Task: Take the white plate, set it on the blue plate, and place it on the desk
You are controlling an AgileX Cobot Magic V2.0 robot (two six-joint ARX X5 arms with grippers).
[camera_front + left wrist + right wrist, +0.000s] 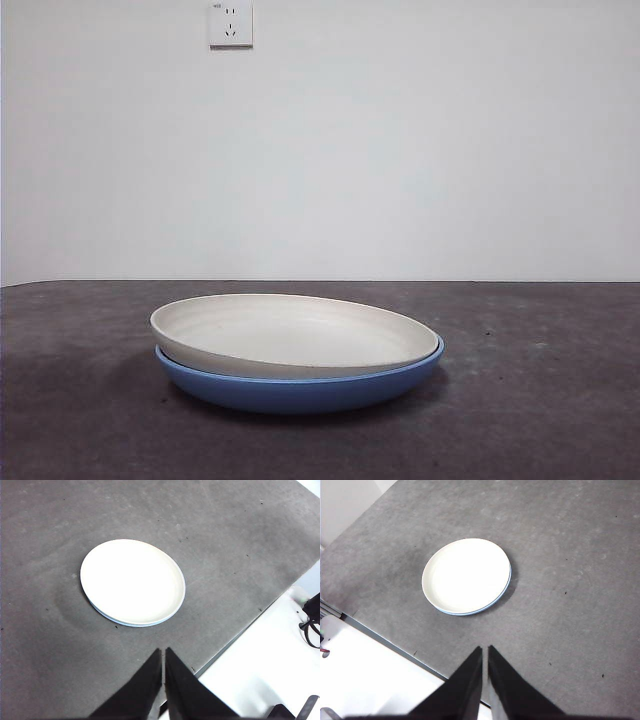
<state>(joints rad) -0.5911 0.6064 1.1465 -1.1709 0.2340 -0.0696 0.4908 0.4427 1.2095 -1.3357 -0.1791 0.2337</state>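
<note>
The white plate (295, 333) lies nested inside the blue plate (300, 388) on the dark grey desk (540, 400), sitting a little off-centre. From above, the white plate (132, 581) (466, 575) covers the blue plate, which shows only as a thin rim (112, 619) (503, 592). My left gripper (163, 651) is shut and empty, held high above the desk and well away from the plates. My right gripper (485, 649) is also shut and empty, high up and apart from the plates. Neither gripper shows in the front view.
A white wall with a socket (230, 24) stands behind the desk. The desk's edge (240, 637) (385, 640) runs near each arm, with white floor beyond. Dark cables (311, 622) lie off the desk.
</note>
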